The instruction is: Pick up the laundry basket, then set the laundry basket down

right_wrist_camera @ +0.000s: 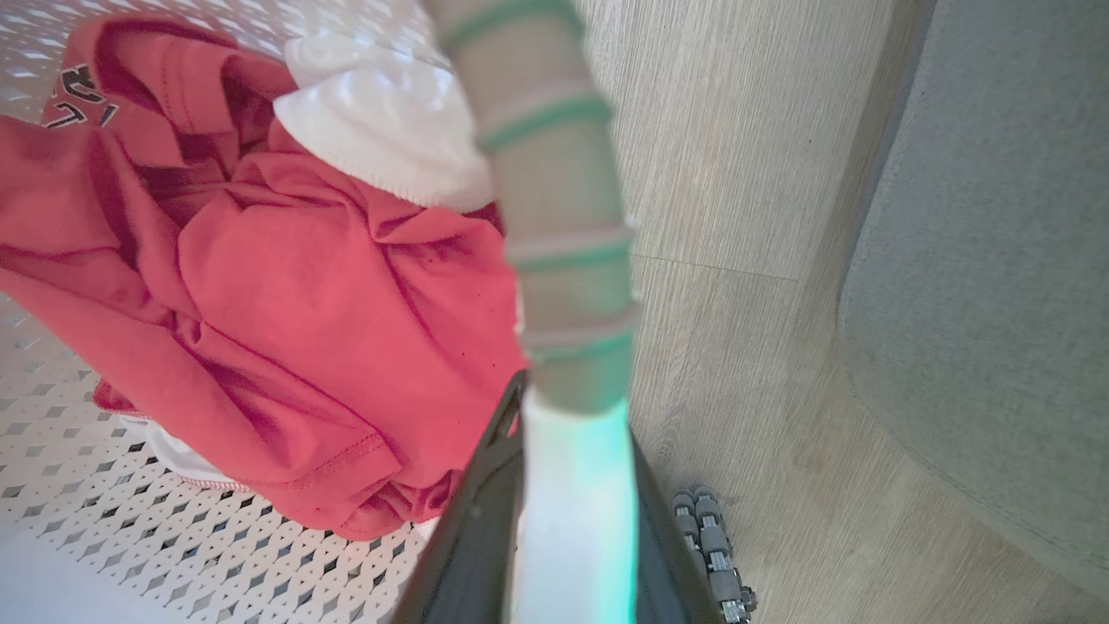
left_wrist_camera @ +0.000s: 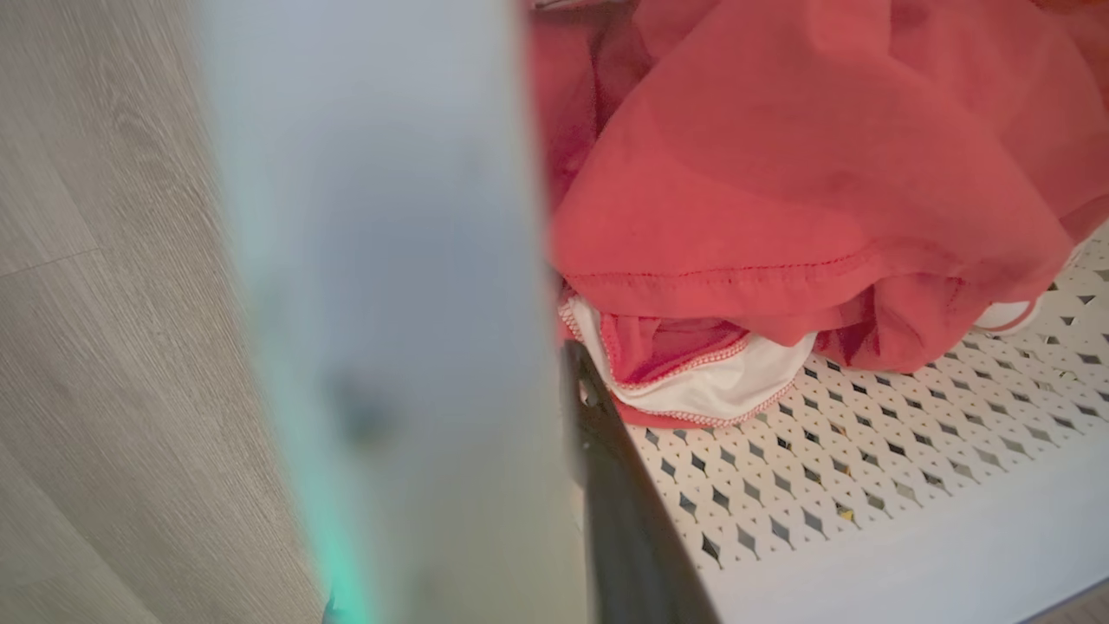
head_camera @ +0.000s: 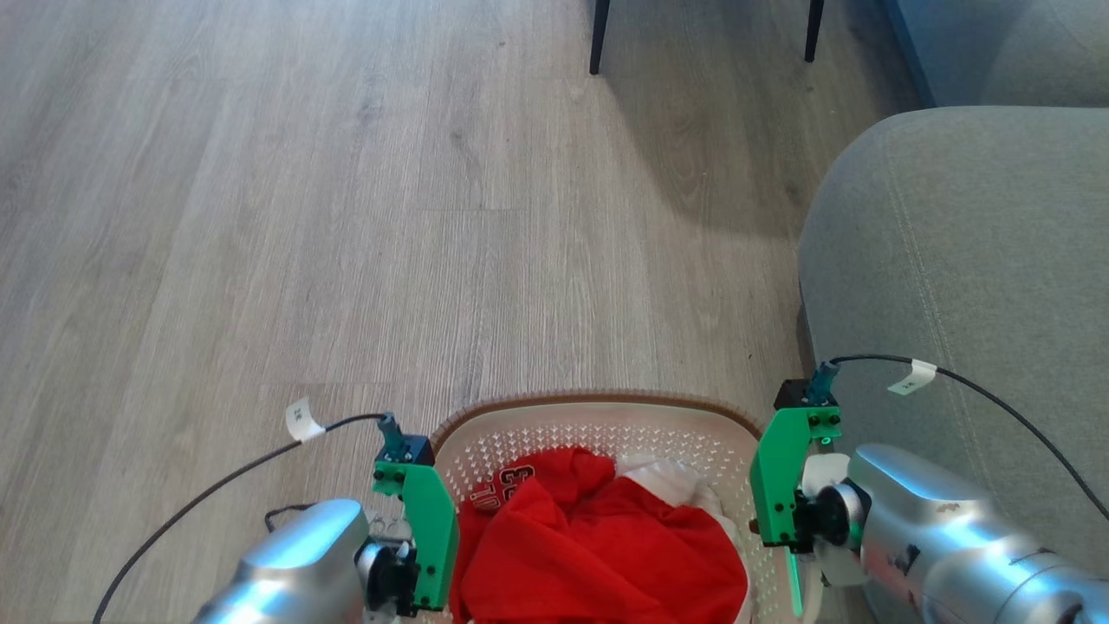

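**1. Left arm.** The silver forearm enters the head view at lower left, angled inward, with a green mount at the wrist. The left pincer [head_camera: 420,537] points down at the basket's left side. In the left wrist view, 1 dark finger [left_wrist_camera: 624,520] lies inside the perforated wall, tight against a broad, blurred pale band of the basket's side. The 2nd finger is hidden behind that band. The pincer reads as pinched onto that side.

**2. Right arm.** The silver forearm enters at lower right, also angled inward with a green mount. The right pincer [head_camera: 784,511] points down at the basket's right side. In the right wrist view, 2 dark fingers [right_wrist_camera: 485,537] flank the white handle below the ribbed brown rim and pinch it.

**3. Laundry basket** [head_camera: 598,406]. It is white and perforated, with a brown woven-look rim. It sits at the bottom centre of the head view, between the 2 pincers, with 1 on each short side. Whether its base touches the floor cannot be told.

**4. Contents.** A red garment [head_camera: 598,546] with white-edged black lettering is heaped across most of the interior. A white garment [head_camera: 667,477] lies partly under it, toward the right.

**5. Cables.** 1 black cable [head_camera: 217,485], with a paper tag, leads from each wrist.

**6. Floor** [head_camera: 346,217]. Grey wood planks surround the basket.

**7. Sofa** [head_camera: 953,260]. It is grey and stands just beside the right arm.

**8. Furniture legs** [head_camera: 598,35]. 2 dark legs stand at the far edge.
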`<state>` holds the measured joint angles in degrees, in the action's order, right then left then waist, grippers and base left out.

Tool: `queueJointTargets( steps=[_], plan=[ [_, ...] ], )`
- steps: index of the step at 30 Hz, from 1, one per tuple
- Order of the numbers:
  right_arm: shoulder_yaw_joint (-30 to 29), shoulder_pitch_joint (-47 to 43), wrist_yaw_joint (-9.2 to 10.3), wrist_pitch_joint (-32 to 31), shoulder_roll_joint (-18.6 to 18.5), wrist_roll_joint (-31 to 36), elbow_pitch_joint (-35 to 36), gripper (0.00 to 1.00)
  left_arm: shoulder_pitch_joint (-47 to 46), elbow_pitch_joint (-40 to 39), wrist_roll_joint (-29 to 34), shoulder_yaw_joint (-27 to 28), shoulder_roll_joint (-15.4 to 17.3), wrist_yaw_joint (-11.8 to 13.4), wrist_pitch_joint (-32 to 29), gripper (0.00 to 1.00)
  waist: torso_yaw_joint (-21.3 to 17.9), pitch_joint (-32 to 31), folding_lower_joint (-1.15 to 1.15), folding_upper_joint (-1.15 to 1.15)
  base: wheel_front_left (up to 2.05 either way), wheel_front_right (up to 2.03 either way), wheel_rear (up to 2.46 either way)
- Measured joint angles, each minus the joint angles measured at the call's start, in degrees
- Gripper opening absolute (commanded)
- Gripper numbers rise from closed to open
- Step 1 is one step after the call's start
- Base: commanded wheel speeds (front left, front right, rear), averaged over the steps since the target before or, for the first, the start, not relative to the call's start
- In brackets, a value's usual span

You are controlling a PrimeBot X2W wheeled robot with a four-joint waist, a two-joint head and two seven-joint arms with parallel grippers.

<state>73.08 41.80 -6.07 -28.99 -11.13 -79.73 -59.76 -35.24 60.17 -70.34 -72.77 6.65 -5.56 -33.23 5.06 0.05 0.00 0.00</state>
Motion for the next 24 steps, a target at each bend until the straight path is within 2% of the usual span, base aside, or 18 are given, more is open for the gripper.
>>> queueJointTargets(
  steps=[24],
  plan=[
    [0.00,0.00,0.00,0.00,0.00,-0.09,-0.20,0.00,0.00,-0.04,-0.01,-0.23,-0.04,0.00,-0.04,0.00,-0.03,0.37,0.00,0.00,0.00,0.00,0.00]
  ],
)
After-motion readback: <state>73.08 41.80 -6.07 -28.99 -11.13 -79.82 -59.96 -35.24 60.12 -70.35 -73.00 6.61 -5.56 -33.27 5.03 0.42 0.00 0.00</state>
